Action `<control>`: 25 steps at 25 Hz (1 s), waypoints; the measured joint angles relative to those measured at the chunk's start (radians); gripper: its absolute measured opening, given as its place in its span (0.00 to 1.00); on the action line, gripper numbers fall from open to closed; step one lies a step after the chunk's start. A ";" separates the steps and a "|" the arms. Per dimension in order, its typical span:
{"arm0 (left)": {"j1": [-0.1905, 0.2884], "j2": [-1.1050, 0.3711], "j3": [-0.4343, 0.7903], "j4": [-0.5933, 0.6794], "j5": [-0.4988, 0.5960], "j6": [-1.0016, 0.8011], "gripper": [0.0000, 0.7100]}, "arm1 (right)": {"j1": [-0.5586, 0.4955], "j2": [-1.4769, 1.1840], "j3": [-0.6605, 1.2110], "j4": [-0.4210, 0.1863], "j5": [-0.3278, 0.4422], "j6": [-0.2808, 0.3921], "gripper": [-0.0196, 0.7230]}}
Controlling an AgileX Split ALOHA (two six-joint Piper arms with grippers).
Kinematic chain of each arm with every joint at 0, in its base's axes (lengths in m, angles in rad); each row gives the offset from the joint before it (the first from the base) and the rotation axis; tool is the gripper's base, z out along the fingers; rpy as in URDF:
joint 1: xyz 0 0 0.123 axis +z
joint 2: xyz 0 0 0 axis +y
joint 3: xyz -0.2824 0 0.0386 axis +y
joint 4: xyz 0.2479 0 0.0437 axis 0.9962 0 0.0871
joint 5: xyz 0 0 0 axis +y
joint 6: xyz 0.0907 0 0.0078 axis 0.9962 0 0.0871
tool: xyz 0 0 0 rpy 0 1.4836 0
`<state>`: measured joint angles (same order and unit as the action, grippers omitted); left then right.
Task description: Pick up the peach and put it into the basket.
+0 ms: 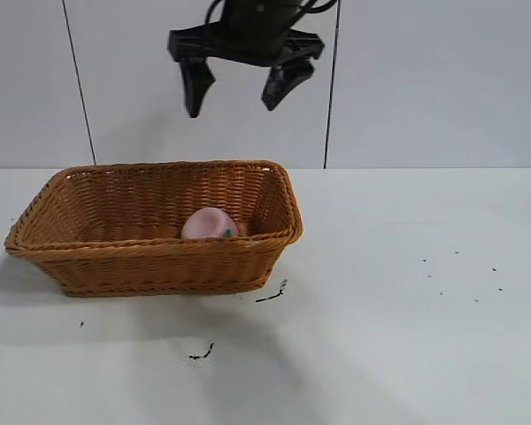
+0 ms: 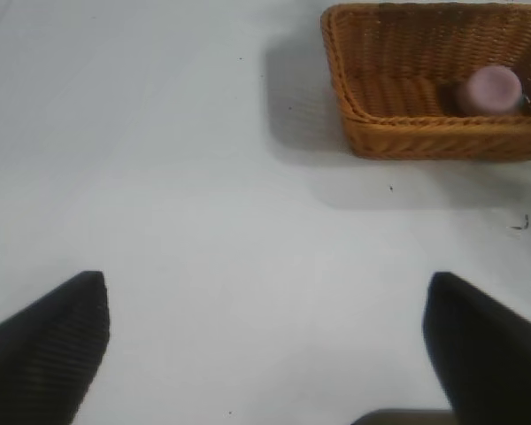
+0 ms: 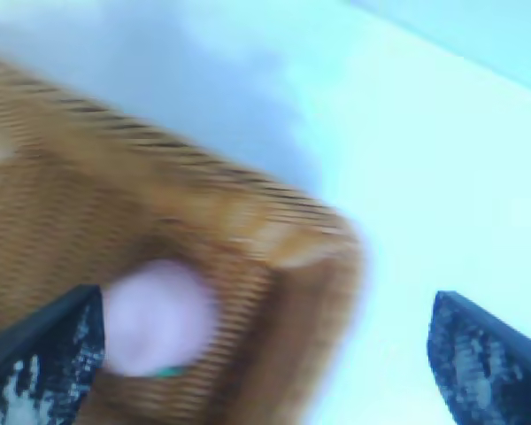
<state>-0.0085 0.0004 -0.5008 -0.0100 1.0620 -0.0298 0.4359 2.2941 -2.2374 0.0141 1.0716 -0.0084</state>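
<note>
The pale pink peach lies inside the orange-brown wicker basket, near its right end, with the green leaf mark facing the front. High above that end hangs my right gripper, open and holding nothing. From its wrist, the peach sits on the basket floor below the open right gripper. My left gripper is open over bare table, well away from the basket and the peach; it does not appear in the exterior view.
The white table extends to the right of and in front of the basket. Small dark scraps lie just in front of the basket, and more scraps lie nearer the front edge. A pale wall stands behind.
</note>
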 joint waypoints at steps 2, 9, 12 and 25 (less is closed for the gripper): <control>0.000 0.000 0.000 0.000 0.000 0.000 0.98 | -0.077 0.000 0.000 -0.006 0.011 0.000 0.95; 0.000 0.000 0.000 0.000 0.000 0.000 0.98 | -0.315 0.000 0.000 -0.014 0.043 -0.005 0.96; 0.000 0.000 0.000 0.000 0.000 0.000 0.98 | -0.388 0.000 0.000 -0.014 0.072 -0.008 0.96; 0.000 0.000 0.000 0.000 0.000 0.000 0.98 | -0.461 -0.027 0.000 0.012 0.139 -0.041 0.96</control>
<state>-0.0085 0.0004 -0.5008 -0.0100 1.0620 -0.0298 -0.0247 2.2667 -2.2374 0.0257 1.2109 -0.0497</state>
